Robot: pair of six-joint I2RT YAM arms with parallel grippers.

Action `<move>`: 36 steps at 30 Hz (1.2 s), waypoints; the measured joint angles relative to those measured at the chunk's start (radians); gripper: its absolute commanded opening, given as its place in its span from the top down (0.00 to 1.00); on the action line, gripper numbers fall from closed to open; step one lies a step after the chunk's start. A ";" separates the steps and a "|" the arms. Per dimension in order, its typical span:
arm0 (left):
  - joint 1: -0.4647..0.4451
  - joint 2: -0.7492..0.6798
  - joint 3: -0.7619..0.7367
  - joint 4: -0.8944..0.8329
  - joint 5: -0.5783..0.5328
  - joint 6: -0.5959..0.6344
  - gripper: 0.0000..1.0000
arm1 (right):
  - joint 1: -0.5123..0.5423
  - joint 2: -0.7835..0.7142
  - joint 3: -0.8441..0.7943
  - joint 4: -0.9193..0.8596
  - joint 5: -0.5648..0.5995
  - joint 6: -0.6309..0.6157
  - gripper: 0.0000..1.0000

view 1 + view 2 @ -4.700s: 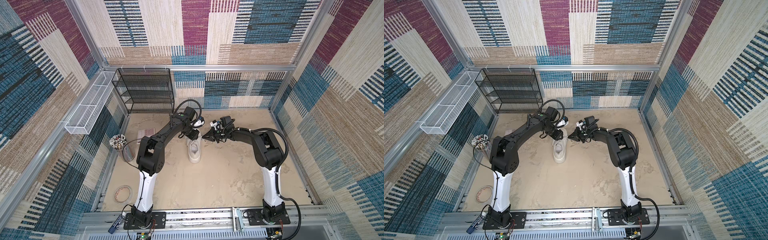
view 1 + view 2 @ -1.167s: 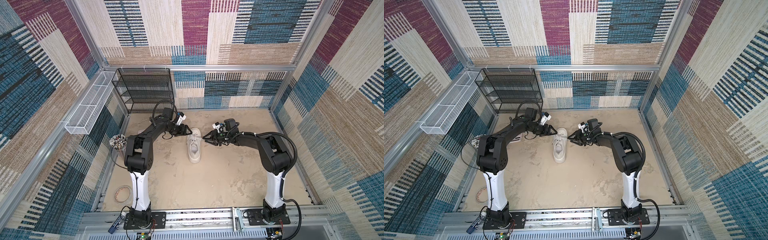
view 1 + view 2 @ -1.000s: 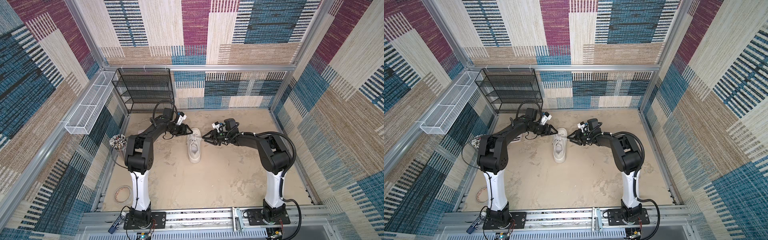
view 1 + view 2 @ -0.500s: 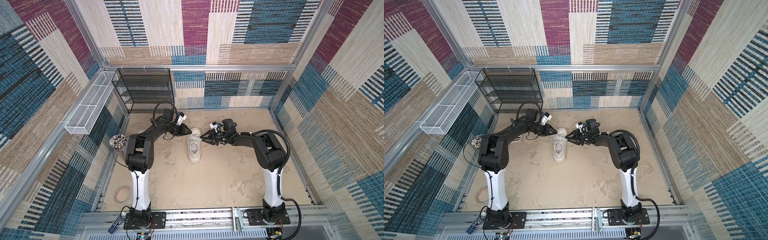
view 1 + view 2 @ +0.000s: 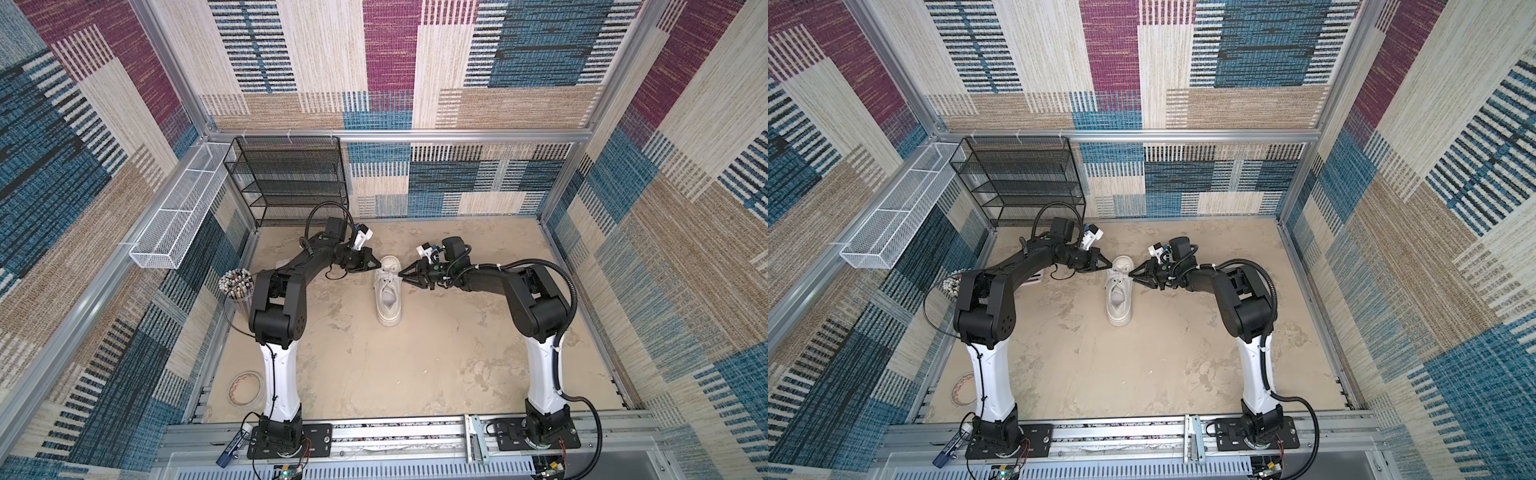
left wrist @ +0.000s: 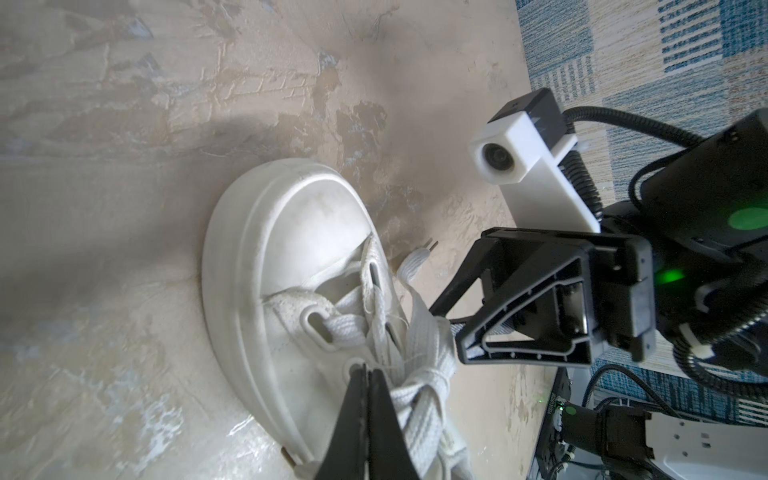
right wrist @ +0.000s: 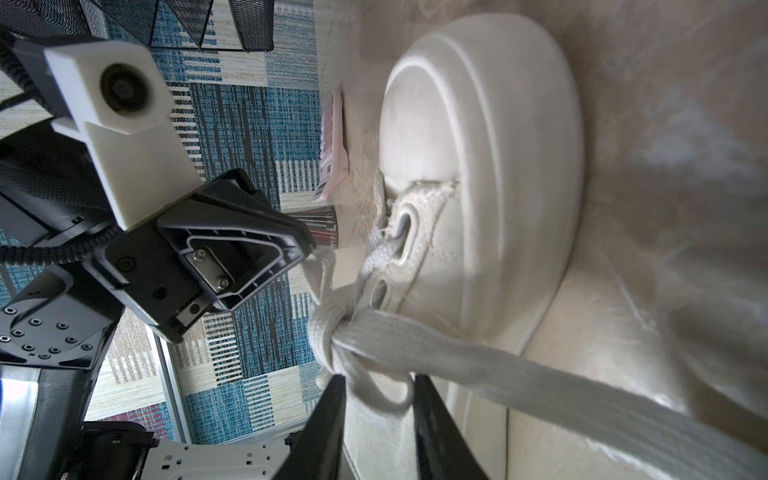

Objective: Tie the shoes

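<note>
My left fingers (image 6: 353, 415) are clenched flat together, pinching a strand of the laces (image 6: 415, 386) by the eyelets. My right fingers (image 7: 330, 415) stand partly apart, straddling a lace loop (image 7: 374, 397) just beside the knot without squeezing it. The white sneaker (image 5: 389, 307) sits between them on the desk (image 5: 374, 374), toward the back; its long axis runs near to far, toe toward the back wall, heel toward the arm bases.
</note>
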 measured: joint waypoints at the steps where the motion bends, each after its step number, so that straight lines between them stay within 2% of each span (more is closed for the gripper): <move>1: 0.000 -0.003 -0.001 0.000 0.000 0.000 1.00 | 0.001 0.000 0.000 0.000 0.000 0.000 0.74; 6: 0.001 -0.010 -0.006 -0.002 -0.001 0.001 1.00 | 0.002 0.000 -0.006 -0.002 0.000 -0.001 0.95; 8: 0.001 -0.015 -0.011 -0.006 -0.001 0.001 1.00 | 0.002 -0.003 -0.008 -0.010 0.001 -0.003 0.99; 29: 0.039 -0.082 -0.069 -0.082 -0.055 0.059 1.00 | -0.006 -0.083 -0.079 -0.081 0.063 -0.057 1.00; 36: 0.056 -0.072 -0.019 -0.163 -0.060 0.128 1.00 | -0.013 -0.099 -0.089 -0.087 0.069 -0.072 1.00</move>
